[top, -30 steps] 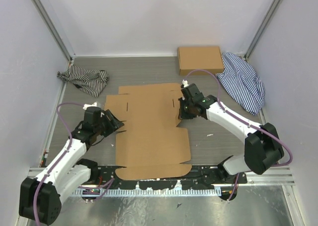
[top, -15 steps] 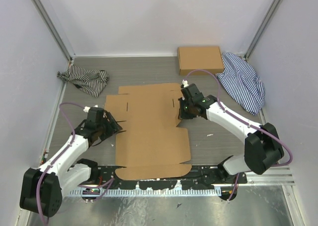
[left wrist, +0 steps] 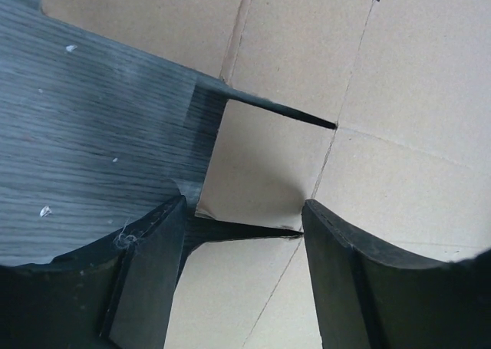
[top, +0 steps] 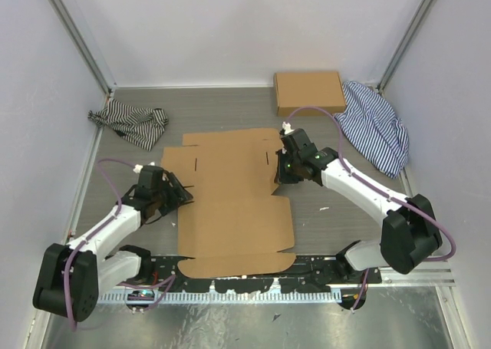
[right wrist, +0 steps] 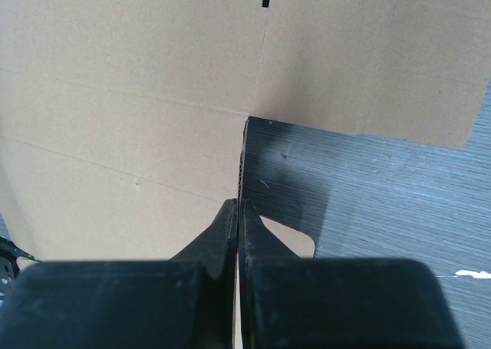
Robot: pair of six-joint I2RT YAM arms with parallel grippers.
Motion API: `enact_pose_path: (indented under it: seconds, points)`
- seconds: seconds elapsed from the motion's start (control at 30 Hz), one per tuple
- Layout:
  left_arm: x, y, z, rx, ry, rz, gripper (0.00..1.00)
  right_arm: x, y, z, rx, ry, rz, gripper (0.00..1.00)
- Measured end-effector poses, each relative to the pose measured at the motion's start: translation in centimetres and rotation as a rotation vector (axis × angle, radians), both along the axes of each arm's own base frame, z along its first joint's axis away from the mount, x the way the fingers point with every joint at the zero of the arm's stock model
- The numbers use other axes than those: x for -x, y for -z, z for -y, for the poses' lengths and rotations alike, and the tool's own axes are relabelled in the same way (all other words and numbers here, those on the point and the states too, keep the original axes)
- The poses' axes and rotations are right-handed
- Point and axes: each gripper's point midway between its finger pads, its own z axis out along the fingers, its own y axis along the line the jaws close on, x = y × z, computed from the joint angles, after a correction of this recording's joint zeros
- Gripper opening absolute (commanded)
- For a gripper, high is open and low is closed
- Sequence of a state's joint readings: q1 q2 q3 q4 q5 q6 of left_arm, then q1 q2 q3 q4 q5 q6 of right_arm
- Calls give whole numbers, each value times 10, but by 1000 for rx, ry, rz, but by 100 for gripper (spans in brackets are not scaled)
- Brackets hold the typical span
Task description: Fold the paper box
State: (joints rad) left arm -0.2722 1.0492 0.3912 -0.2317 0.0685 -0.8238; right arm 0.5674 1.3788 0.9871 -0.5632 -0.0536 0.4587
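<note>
The paper box (top: pixel 234 203) lies flat and unfolded on the grey table, a plain brown die-cut sheet with flaps and slits. My left gripper (top: pixel 178 198) is open at the box's left edge. In the left wrist view (left wrist: pixel 245 211) its fingers straddle a small side flap (left wrist: pixel 261 172) without closing on it. My right gripper (top: pixel 282 172) is at the box's right edge. In the right wrist view (right wrist: pixel 238 205) it is shut on a side flap (right wrist: pixel 244 157), which stands up edge-on between the fingers, beside the flat panel (right wrist: pixel 130 96).
A neat closed brown cardboard box (top: pixel 309 93) sits at the back right. A blue striped cloth (top: pixel 376 126) lies right of it, and a black-and-white striped cloth (top: pixel 130 124) at the back left. Walls enclose the table on three sides.
My left gripper has moved down at the box's left edge. The right gripper and the box have not visibly moved.
</note>
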Motion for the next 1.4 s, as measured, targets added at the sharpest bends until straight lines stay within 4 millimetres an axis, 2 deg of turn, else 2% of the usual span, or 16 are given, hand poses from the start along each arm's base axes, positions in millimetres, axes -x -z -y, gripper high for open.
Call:
enact_pose_path:
  seconds: [0.27, 0.4, 0.8, 1.0, 1.17, 1.4]
  points:
    - [-4, -3, 3, 13, 5, 18, 56, 0, 0, 0, 1, 0, 0, 1]
    - [-7, -13, 4, 24, 5, 58, 52, 1, 1, 1, 6, 1, -6, 1]
    - [-11, -24, 12, 75, 23, 94, 51, 1, 2, 1, 6, 0, -8, 1]
    - [-8, -16, 19, 78, 47, 56, 51, 0, 10, 1, 21, 2, -25, 1]
    - [-12, -24, 24, 78, 68, 73, 52, -1, 17, 1, 37, 6, -38, 2]
    - [-22, -40, 30, 56, 102, 121, 53, -3, 27, -1, 65, 2, -59, 13]
